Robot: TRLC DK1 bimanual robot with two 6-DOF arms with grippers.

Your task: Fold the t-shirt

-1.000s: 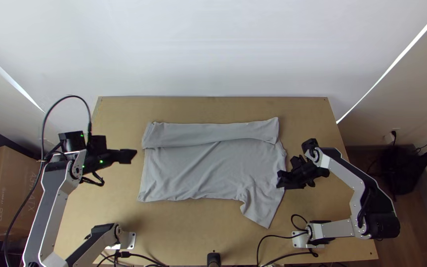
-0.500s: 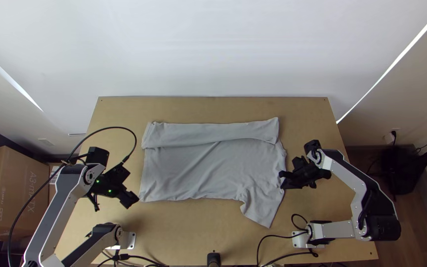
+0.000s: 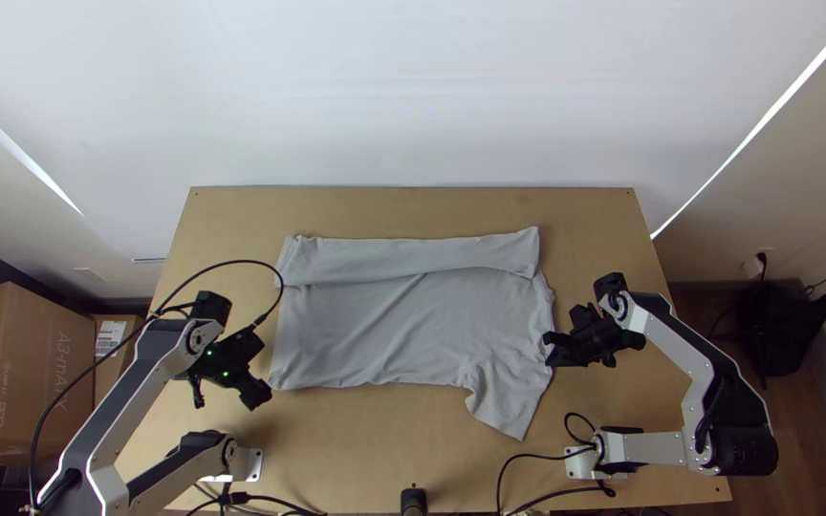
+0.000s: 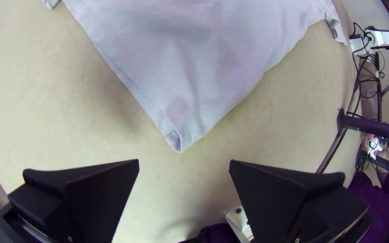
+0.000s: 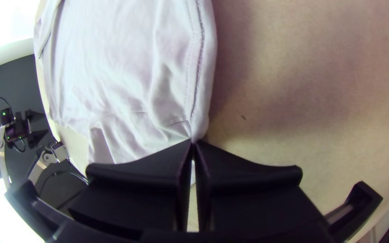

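The grey t-shirt (image 3: 403, 315) lies on the table with its far side folded over in a long strip; one sleeve points toward the near edge at the right. My left gripper (image 3: 262, 394) is beside the shirt's near left corner, not touching it. In the left wrist view that gripper (image 4: 184, 166) is open, with the shirt's corner (image 4: 178, 130) just beyond its fingers. My right gripper (image 3: 549, 350) is at the shirt's right edge. In the right wrist view the right gripper (image 5: 193, 146) is shut on the seamed edge of the t-shirt (image 5: 158, 81).
Bare wooden table (image 3: 375, 440) runs along the near side of the shirt. Cables (image 3: 499, 478) lie by the right arm's base. Cardboard boxes (image 3: 21, 373) stand on the floor to the left.
My left gripper has come from the left of the shirt toward the near edge, turning to face its near left corner. My right gripper has shifted slightly right, and the shirt's right edge moved slightly.
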